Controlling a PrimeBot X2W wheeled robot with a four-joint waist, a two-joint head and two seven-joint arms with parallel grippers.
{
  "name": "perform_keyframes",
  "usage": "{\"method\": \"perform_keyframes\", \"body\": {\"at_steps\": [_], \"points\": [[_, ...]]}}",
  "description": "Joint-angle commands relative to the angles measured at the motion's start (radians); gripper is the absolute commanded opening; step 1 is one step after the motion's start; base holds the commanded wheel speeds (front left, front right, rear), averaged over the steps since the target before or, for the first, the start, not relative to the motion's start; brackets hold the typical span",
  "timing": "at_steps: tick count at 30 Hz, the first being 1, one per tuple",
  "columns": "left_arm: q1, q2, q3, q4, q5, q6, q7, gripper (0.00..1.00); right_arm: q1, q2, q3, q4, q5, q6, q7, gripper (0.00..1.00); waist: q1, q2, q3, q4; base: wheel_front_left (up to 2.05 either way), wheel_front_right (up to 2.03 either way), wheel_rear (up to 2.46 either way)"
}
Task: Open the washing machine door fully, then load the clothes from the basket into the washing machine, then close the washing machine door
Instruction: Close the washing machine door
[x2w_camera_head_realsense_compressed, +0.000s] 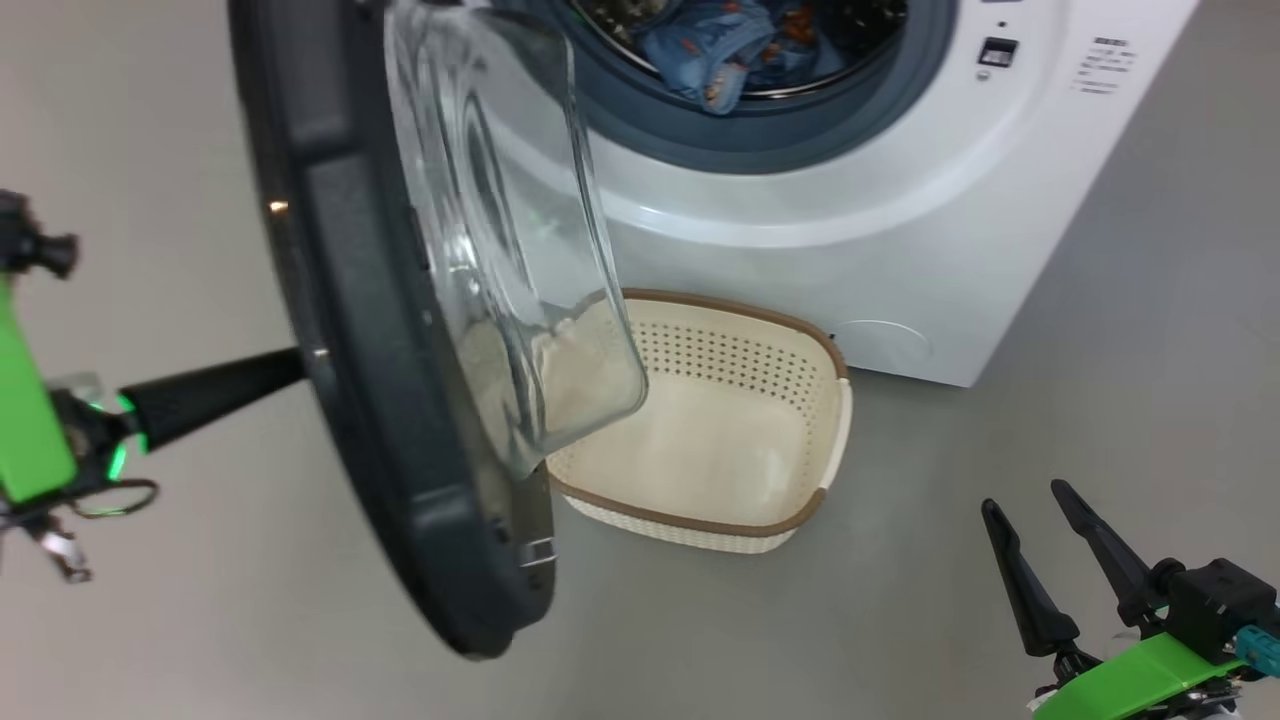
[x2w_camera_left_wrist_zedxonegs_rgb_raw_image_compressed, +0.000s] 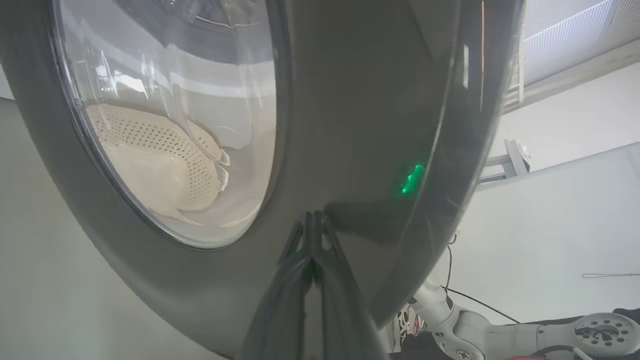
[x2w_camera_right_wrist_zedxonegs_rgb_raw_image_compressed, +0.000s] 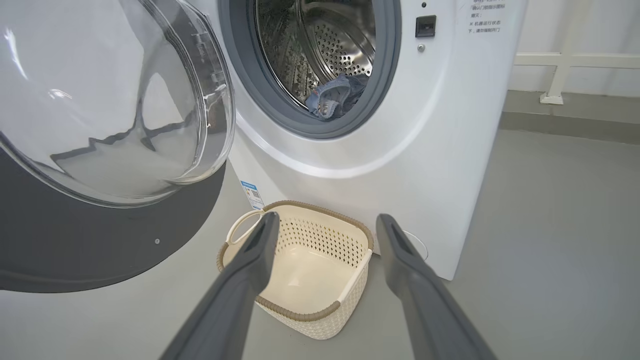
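Left tool (x2w_camera_left_wrist_zedxonegs_rgb_raw_image_compressed: 312, 220) (fingers together) touches the washing machine door (x2w_camera_head_realsense_compressed: 330, 300).

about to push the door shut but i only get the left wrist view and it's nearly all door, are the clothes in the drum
Observer: Yes. The head view shows the clothes lying inside the drum of the washing machine.
Operator: anything left in the basket
Observer: No. The right wrist view looks straight into the basket, and its bottom is bare.
Operator: is the right gripper in the way
Observer: It doesn't look so. The right gripper is open and holds nothing. It is off to the right of the basket, apart from the door.
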Motion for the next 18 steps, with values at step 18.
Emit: {"method": "perform_keyframes", "body": {"at_steps": [18], "points": [[-0.189,-0.131,-0.073,0.018,0.144,-0.010,-0.122,0.00,-0.021,0.049,-0.002,-0.032,-0.014,0.003,-0.012,1.00,0.0000,0.0000,0.022,-0.271,0.00,0.00,0.00]]}}
